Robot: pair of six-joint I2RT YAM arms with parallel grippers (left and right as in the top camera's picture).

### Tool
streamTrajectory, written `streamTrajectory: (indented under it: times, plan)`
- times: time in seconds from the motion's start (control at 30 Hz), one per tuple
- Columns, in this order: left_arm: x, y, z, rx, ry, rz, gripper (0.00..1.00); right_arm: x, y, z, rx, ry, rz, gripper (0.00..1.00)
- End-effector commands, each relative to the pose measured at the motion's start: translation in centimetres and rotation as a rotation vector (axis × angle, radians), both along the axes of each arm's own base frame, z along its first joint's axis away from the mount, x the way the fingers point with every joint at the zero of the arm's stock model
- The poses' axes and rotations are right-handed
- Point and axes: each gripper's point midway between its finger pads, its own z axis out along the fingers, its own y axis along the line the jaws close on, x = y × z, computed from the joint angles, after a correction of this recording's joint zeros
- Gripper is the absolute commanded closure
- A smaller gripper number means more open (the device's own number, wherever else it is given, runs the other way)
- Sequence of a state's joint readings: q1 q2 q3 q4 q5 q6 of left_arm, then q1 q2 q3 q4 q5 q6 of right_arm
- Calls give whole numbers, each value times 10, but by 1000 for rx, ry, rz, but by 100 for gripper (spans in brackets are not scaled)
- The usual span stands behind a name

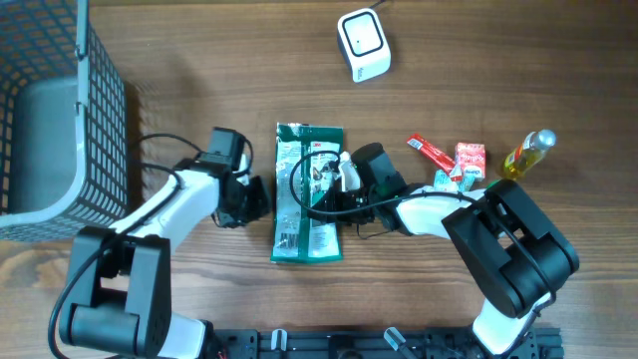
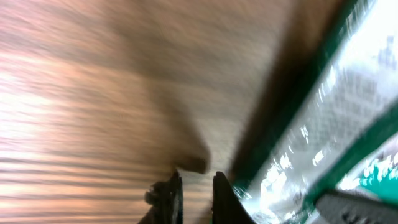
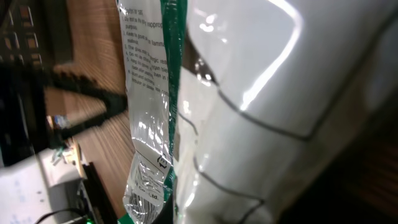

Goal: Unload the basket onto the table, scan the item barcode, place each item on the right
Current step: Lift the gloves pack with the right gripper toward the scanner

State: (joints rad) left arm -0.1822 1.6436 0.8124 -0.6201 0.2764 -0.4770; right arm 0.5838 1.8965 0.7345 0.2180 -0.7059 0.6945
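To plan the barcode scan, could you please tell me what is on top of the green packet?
Over the packet lie the right pincer, closed on its middle, and a black cable loop. The print beneath them and the face against the table are hidden.

The left arm [image 1: 174,199] and right arm [image 1: 429,214] share white shells, black joints, looping black cables [image 1: 296,184].

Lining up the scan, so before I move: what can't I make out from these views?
Any barcode on the packet: too small overhead; blurred in the left wrist view.
Right gripper hold: contact hidden, the packet fills the right wrist view.
Basket: cut off by overhead's left edge.
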Motion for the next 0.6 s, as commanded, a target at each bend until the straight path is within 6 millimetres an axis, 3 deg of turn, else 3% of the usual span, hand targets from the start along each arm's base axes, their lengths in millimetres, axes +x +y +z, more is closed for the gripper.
streamTrajectory:
  times: [0.0,0.1,0.23,0.27,0.3,0.33,0.37,0.57]
  plan:
    - [32,40,25,73,-123,113,82,-4,-2,-7,-11,-61,66,96]
    - [50,83,47,159,-232,210,77,-7,1,0,17,-93,110,96]
    - [62,98,57,199,-335,81,71,9,-3,33,-54,-248,161,96]
    - [62,99,57,205,-337,70,60,15,-8,41,-108,-273,160,96]
    - [62,98,57,204,-336,68,38,21,-13,52,-164,-308,172,96]
    - [62,98,57,204,-335,68,6,26,-17,71,-211,-353,206,96]
    - [61,98,57,205,-332,68,0,31,-22,93,-266,-396,239,96]
    - [62,98,57,203,-335,72,0,47,-40,179,-440,-616,440,96]
